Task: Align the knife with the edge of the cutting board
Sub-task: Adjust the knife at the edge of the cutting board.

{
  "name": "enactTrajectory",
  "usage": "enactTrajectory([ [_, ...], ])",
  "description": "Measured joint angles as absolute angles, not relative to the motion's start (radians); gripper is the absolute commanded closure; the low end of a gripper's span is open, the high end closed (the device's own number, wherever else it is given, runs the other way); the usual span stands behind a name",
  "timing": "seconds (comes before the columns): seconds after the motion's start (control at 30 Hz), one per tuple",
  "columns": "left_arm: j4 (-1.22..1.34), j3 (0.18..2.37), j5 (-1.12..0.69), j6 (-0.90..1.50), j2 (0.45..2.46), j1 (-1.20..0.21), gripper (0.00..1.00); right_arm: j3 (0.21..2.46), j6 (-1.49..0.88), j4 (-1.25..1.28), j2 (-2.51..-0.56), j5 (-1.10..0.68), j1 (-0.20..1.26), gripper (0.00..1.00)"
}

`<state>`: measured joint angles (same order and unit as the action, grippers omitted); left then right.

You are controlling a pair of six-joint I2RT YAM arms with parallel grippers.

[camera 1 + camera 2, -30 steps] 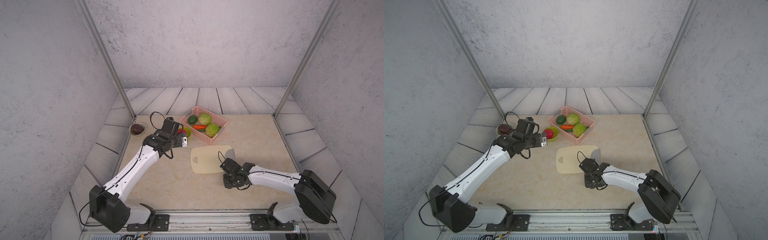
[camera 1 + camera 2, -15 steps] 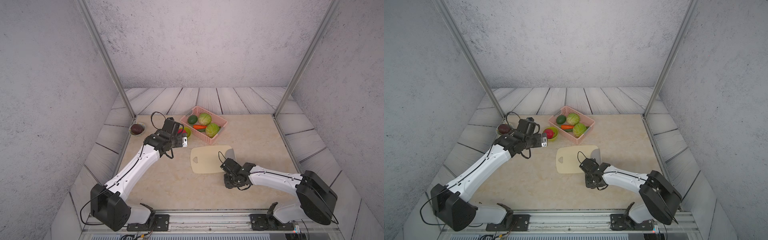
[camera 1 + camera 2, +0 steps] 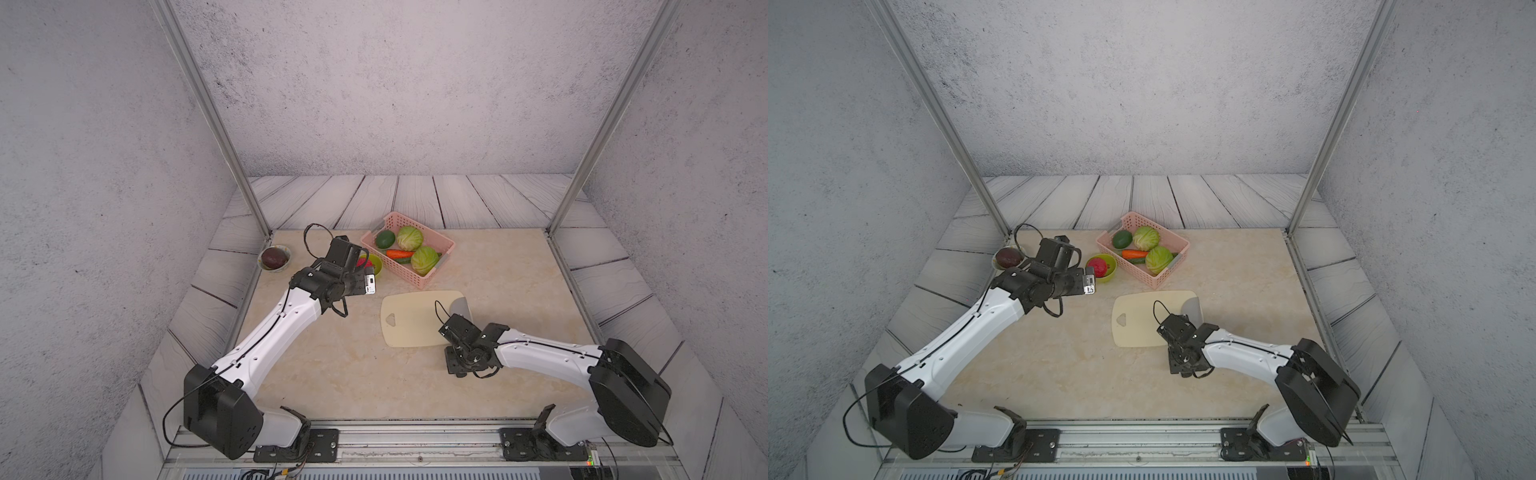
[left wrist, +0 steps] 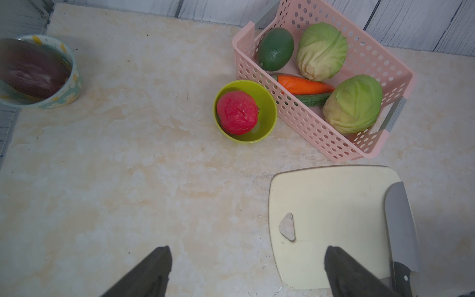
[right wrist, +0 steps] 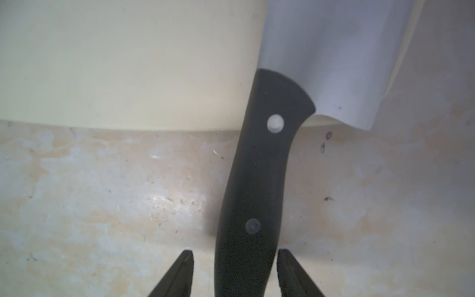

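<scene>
Knife (image 4: 401,223) on board (image 4: 329,205) edge (w/ overhang).

Shows matt grey steel on the knife (image 5: 334,51), smooth cream plastic on the cutting board (image 5: 128,64), perforated plastic basket (image 4: 295,115), stone-look matt worktop (image 4: 128,180).

Knife (image 4: 401,226) flat along cutting board (image 4: 329,205) edge

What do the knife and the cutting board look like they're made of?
Knife: blade looks like steel, matte grey with a soft sheen; handle looks black plastic or composite, with two pale metal-looking rivets. Cutting board: probably plastic, judging by its smooth, uniform cream surface and thin edge.
</scene>
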<state>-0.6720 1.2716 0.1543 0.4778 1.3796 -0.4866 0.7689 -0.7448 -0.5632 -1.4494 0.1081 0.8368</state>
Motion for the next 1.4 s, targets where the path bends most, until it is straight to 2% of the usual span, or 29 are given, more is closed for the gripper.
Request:
enactTrajectory([
  [0.23,-0.673,1.272,0.159,0.478,1.383,-0.487,0.02,0.794,-0.725,-0.554,-1.501,0.109,0.802,0.45],
  [0.77,-0.684,1.272,0.179,0.47,1.396,-0.488,0.02,0.796,-0.702,-0.534,-1.518,0.117,0.789,0.64],
  [1.4,-0.698,1.275,0.196,0.467,1.412,-0.488,0.02,0.787,-0.723,-0.542,-1.507,0.16,0.788,0.74],
])
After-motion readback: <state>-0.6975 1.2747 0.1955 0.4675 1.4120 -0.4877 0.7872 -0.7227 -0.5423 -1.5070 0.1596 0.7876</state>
